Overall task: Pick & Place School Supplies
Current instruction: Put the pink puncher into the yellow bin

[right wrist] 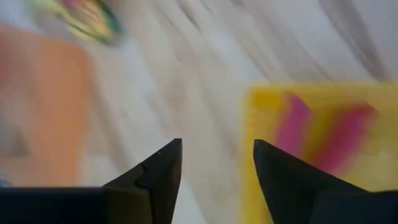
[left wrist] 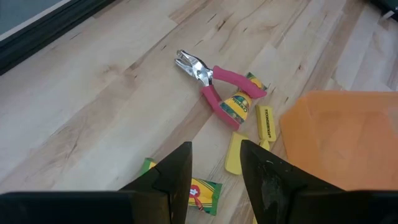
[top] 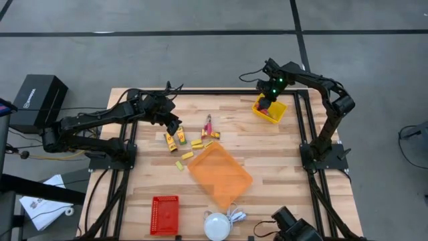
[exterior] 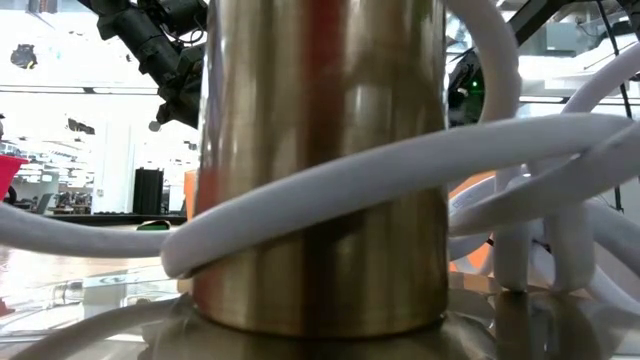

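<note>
Here, your school supplies lie mostly in a loose cluster on the pale wooden desk (top: 267, 157): a pink-handled plier-like tool (left wrist: 211, 84) with metal jaws rests partly over an orange-yellow crayon packet (left wrist: 241, 102), and a few small yellow blocks (left wrist: 265, 122) lie just beside them, near the edge of the flat orange tray (top: 219, 173). Another crayon packet (left wrist: 198, 191) sits right under the left gripper (left wrist: 214, 168), whose fingers (left wrist: 177, 177) stand apart with nothing between them, hovering over that packet. From above you see two packets (top: 175, 138) side by side by that gripper.

A second pink-handled tool (right wrist: 323, 134) lies inside the small yellow bin (top: 269, 109) at the far right corner of the desk. The right gripper (top: 265, 102) hangs just over that bin with its fingers (right wrist: 155, 174) spread and empty; the view from its wrist is blurred, so the pink shape in the bin is probably that tool.

A red basket (top: 164, 215) and a white dome with a cord (top: 217, 225) sit at the near edge. The low camera is blocked by a brass post (exterior: 320, 160) wrapped in white cord.
</note>
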